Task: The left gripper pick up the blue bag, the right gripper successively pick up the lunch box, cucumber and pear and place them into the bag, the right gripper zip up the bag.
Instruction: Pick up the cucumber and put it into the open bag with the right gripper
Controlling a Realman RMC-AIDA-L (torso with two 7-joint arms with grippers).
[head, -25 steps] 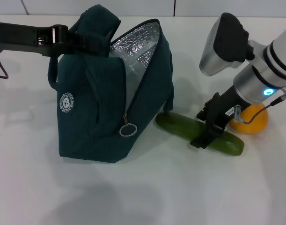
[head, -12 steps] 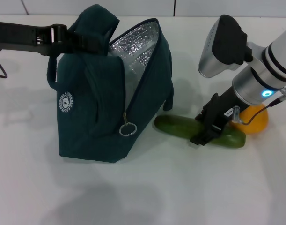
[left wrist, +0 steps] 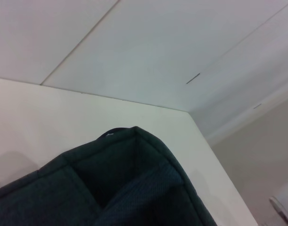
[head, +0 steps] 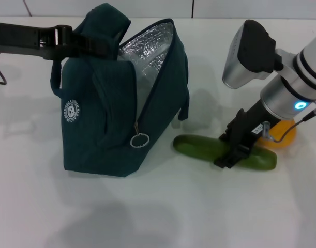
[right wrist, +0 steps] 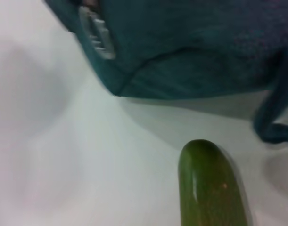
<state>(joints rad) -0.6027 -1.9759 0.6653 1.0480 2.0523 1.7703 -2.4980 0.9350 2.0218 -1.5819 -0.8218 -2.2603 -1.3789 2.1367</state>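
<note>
I observe the left gripper [head: 93, 45], a black two-fingered claw, clamped on a loop handle of the dark teal-blue fabric bag [head: 103, 111], which stands on the white table [head: 163, 206] with its foil-lined mouth open. The right gripper [head: 234, 153], a black claw under a silver wrist, has its fingers closed across the long dark green cucumber [head: 199, 146], which lies on the table just beside the bag. The orange-yellow pear sits behind that gripper, partly hidden.
</note>
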